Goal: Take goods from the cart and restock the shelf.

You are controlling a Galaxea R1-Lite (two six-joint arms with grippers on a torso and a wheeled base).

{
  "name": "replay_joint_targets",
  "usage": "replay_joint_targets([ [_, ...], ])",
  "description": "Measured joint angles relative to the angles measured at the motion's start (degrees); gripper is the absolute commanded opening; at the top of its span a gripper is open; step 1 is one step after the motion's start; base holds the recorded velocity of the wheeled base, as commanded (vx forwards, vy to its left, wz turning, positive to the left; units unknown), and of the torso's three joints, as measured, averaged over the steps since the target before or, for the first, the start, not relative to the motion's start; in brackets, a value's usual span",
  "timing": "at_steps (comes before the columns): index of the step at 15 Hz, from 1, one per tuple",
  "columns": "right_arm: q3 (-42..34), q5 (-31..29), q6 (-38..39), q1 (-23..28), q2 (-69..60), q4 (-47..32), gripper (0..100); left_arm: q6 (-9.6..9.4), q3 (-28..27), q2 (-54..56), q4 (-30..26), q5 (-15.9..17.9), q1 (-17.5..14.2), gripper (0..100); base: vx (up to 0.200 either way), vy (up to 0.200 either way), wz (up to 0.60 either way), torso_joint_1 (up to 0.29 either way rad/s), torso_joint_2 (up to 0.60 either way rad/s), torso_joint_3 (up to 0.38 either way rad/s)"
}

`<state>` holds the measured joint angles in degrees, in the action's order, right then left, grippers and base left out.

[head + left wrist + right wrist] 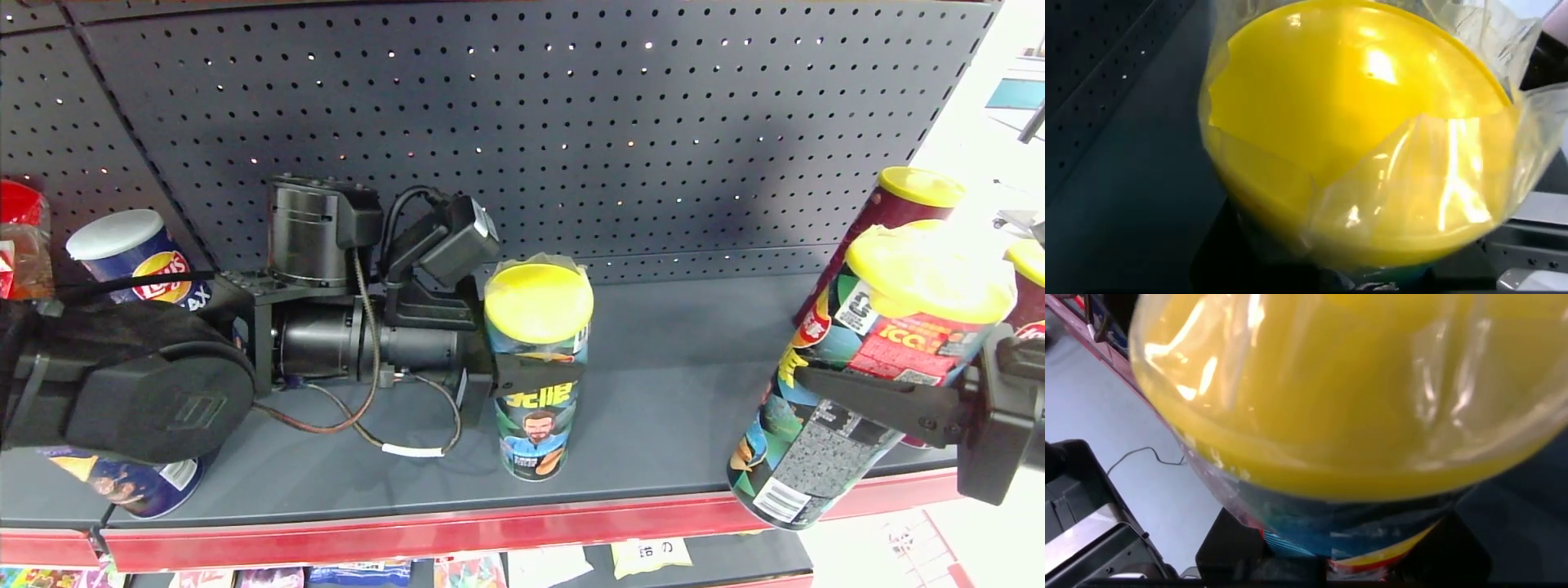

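Observation:
A chip can (pixel 535 437) with a yellow lid (pixel 1355 122) stands upright on the grey shelf (pixel 678 384), near its middle. My left gripper (pixel 536 377) comes in from the left and is shut on this can just below the lid. A second yellow-lidded chip can (pixel 804 457) hangs tilted over the shelf's front right edge, its lid (pixel 1355 392) leaning to the right. My right gripper (pixel 853 390) is shut on the upper body of this second can.
A blue can with a white lid (pixel 131 245) stands at the shelf's left, and another blue can (pixel 139 482) sits below my left arm. Dark red cans with yellow lids (pixel 910 200) stand at the far right. A dark pegboard (pixel 571 122) backs the shelf; a red strip (pixel 490 531) edges it.

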<state>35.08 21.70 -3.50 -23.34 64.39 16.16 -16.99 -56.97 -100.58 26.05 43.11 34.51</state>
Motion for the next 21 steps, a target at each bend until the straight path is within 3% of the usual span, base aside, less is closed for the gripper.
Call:
replay_joint_targets([
  [10,0.85,-0.02,-0.09,-0.05,0.73,-0.02,0,-0.09,6.3,3.4,0.17,3.74,0.11,0,0.0,0.0,0.0,0.0,0.0,0.0],
  [15,1.51,-0.02,-0.11,-0.09,2.21,-0.02,0,-0.22,6.64,2.9,2.13,3.32,-0.06,0,0.0,0.0,0.0,0.0,0.0,0.0],
  [16,1.62,0.0,-0.16,-0.09,2.5,-0.05,0,-0.24,6.64,2.79,2.24,3.23,-0.04,100,0.0,0.0,0.0,0.0,0.0,0.0],
  [21,3.17,-0.02,-0.24,-0.16,3.96,0.01,0,-0.05,6.86,2.4,2.0,3.04,-0.23,100,0.0,0.0,0.0,0.0,0.0,0.0],
])
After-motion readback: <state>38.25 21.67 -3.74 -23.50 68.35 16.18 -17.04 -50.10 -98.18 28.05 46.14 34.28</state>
